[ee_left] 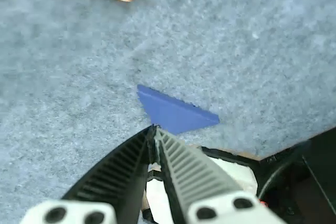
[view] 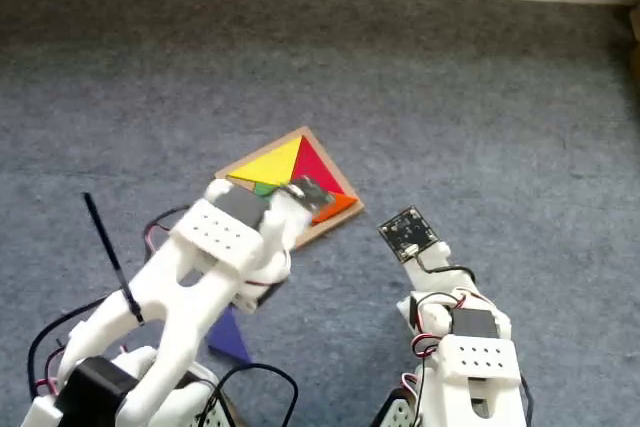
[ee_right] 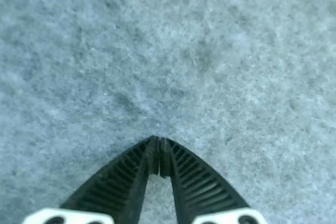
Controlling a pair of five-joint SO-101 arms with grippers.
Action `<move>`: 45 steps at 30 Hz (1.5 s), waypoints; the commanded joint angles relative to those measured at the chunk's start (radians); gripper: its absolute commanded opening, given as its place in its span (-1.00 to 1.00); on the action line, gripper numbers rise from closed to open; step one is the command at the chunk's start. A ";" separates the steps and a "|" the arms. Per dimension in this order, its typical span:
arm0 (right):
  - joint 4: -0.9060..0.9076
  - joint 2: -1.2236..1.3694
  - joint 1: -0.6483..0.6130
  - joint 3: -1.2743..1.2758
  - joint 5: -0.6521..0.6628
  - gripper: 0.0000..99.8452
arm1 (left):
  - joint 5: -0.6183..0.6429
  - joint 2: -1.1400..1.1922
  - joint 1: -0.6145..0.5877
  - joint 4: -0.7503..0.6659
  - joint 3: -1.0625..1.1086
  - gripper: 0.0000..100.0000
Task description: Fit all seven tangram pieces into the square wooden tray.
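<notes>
One loose piece: blue triangle (view: 232,337) lies flat on the grey felt desk (view: 500,97), right beside the left arm (view: 200,277) near its base, about 7 o'clock from the tray.
Left jaws: left gripper (ee_left: 155,129) is pinched together with nothing in it. In its wrist view the tips sit right at the triangle's near corner. Touching or hovering above it, can't tell.
Right jaws: right gripper (ee_right: 159,141) is also closed tight and empty, over bare felt, around 4 o'clock of the tray and well apart from the triangle.
What matters: triangle lies straight ahead of the left tips, its long edge on the far side and running across them, not along. Left arm is clearly nearer, but I'd guess the right one does the grab, and the jaws have to open first.
Tray: wooden tray (view: 322,231) sits farther out, turned like a diamond, with yellow (view: 268,162), red (view: 318,162), green (view: 262,188) and orange (view: 343,207) pieces seated. Left wrist hangs over its near edge, so can't count the rest.
</notes>
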 commanded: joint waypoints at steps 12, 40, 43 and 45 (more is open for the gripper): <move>0.372 0.004 -0.639 -0.532 -0.443 -0.81 | 0.009 -0.246 -0.868 -0.017 -0.117 -0.99; 0.090 1.004 -1.233 -1.049 -0.845 -0.60 | 0.434 -0.249 -1.572 -0.255 -0.010 -0.99; 0.090 1.049 -1.233 -1.081 -0.852 -0.60 | 0.434 -0.249 -1.600 -0.261 -0.010 -0.99; 0.090 1.072 -1.231 -1.106 -0.907 -0.60 | 0.434 -0.249 -1.600 -0.261 -0.010 -0.99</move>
